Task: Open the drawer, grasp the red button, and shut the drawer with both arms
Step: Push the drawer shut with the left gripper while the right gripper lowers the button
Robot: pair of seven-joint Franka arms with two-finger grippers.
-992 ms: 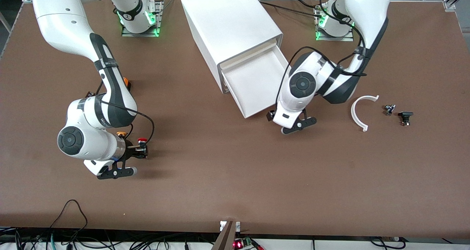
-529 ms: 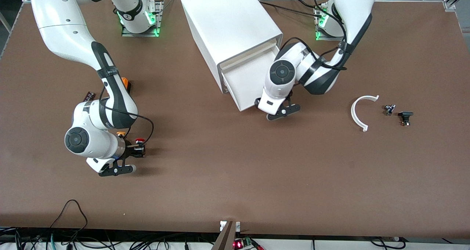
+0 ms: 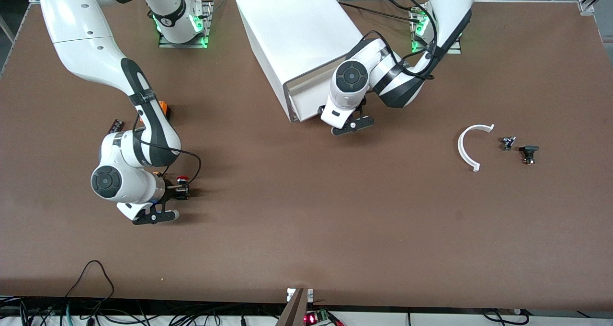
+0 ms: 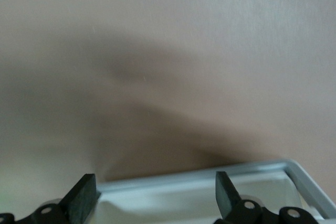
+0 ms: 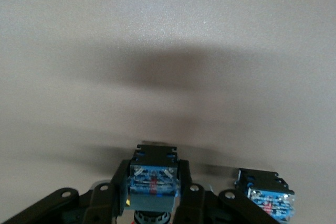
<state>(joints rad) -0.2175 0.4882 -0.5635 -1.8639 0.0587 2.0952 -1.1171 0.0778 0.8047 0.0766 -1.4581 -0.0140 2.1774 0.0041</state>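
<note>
Meanwhile right gripper (image 5: 152,195) clamps button (image 5: 152,179); left gripper (image 4: 155,195) spread at drawer (image 4: 210,192).

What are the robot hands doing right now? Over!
Left gripper open at the drawer front, drawer nearly shut. Right gripper shut on the button. Nothing in the way.

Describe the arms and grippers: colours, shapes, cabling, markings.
Both arms have glossy white rounded shells with black joint bands and round black caps. A thin black cable loops along each forearm. The left gripper and right gripper are black with two flat fingers. The bases glow green.
</note>
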